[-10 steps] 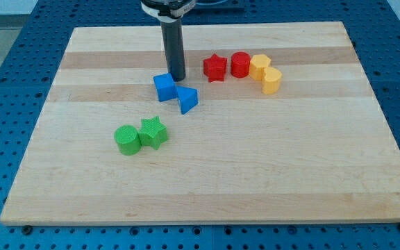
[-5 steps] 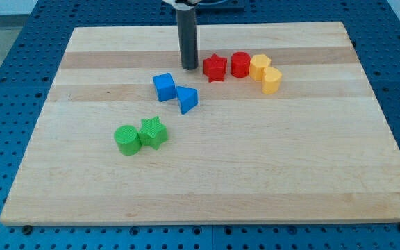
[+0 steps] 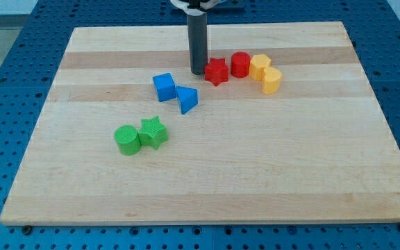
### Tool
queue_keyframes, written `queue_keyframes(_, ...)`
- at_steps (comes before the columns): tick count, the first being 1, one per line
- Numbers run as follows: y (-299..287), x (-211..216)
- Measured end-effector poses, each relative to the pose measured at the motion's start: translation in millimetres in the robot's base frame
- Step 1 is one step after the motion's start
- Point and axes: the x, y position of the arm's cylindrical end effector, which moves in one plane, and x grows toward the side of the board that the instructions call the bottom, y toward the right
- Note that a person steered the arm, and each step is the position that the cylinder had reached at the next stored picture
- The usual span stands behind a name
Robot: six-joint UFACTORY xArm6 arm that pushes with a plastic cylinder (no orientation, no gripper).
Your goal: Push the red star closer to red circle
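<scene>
The red star [image 3: 217, 71] lies on the wooden board [image 3: 207, 173] in the upper middle. The red circle [image 3: 240, 64] stands just to its right and a little higher, with a narrow gap between them. My tip [image 3: 198, 71] is down on the board right at the star's left side, touching it or nearly so. The dark rod rises from there to the view's top edge.
Two yellow blocks [image 3: 259, 67] [image 3: 272, 80] sit against the red circle's right side. A blue cube [image 3: 164, 87] and a blue triangle [image 3: 187, 98] lie below and left of my tip. A green circle [image 3: 126, 139] and a green star [image 3: 153, 132] lie lower left.
My tip has moved right from beside the blue cube to the red star's left side. The star has shifted slightly right and down. Other blocks have not moved.
</scene>
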Motion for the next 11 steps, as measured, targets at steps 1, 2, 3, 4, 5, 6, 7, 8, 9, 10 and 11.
queue_keyframes(1,0,1)
queue_keyframes(2,0,1)
queue_keyframes(3,0,1)
queue_keyframes(4,0,1)
queue_keyframes(5,0,8)
queue_keyframes(6,0,9)
queue_keyframes(7,0,9)
queue_keyframes(8,5,9)
queue_keyframes(9,13,10)
queue_keyframes(10,17,10)
queue_keyframes(11,17,10)
